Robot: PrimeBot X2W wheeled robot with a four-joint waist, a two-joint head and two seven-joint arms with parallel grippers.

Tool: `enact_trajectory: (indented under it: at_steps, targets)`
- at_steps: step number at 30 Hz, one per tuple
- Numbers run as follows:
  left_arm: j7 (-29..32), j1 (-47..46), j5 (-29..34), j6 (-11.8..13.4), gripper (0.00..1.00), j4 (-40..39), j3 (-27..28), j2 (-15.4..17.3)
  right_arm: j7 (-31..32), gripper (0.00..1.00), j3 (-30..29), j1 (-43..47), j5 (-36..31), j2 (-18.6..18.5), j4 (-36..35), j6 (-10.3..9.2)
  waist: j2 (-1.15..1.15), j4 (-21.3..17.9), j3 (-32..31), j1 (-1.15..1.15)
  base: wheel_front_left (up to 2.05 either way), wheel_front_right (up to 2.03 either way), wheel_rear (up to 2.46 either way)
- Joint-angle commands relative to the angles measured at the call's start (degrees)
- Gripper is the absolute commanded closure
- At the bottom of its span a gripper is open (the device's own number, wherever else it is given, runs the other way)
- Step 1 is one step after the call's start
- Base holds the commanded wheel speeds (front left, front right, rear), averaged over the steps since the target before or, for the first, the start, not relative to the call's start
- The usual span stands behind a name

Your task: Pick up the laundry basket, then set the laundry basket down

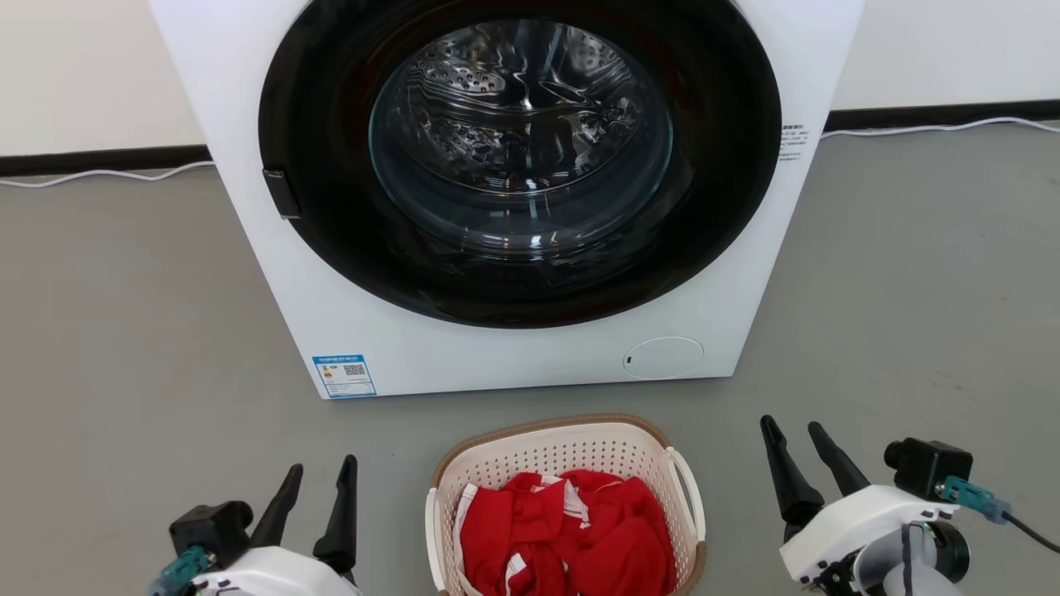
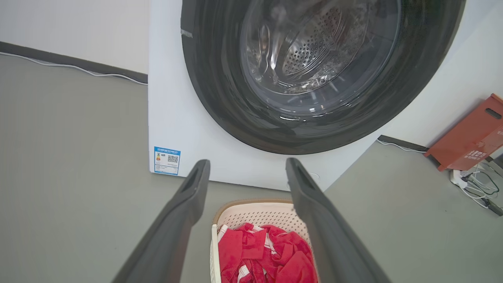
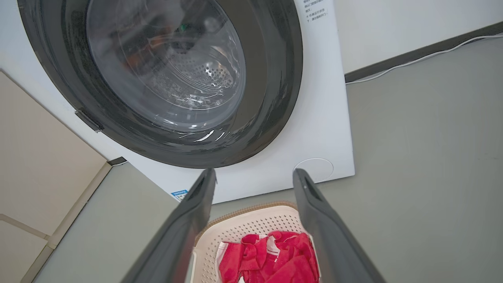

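Note:
The cream laundry basket (image 1: 551, 454) with its brown rim stands on the grey floor just in front of the washing machine, holding red and white clothes (image 1: 571, 530). Its white side handles (image 1: 689, 490) face left and right. My left gripper (image 1: 323, 484) is open, low at the basket's left and apart from it. My right gripper (image 1: 797, 443) is open at the basket's right, also apart from it. The basket (image 2: 255, 214) appears between the fingers in the left wrist view, and the basket (image 3: 251, 224) likewise in the right wrist view.
A white front-loading washing machine (image 1: 513, 190) with its round dark door shut stands right behind the basket. A white cable (image 1: 99, 175) runs along the dark skirting. An orange box (image 2: 467, 135) and a power strip with cords (image 2: 471, 182) lie off to the machine's right.

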Motion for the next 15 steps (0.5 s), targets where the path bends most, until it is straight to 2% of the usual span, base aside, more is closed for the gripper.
enact_trajectory:
  at_steps: [1,15]
  targets:
    - [-0.87,-3.06,1.64,-0.30,0.00,-1.09,0.90,0.88,-1.05,0.00,1.21,-2.91,-1.62,-0.88,-0.79,0.15,0.00,0.00,0.01,0.00,0.00,0.00,0.00]
    - [-3.22,-4.15,10.95,-0.34,0.00,-0.22,-0.96,0.99,-3.41,0.00,4.38,-5.60,-9.67,-1.85,2.03,0.17,0.00,-0.23,0.19,0.00,0.00,0.00,0.00]
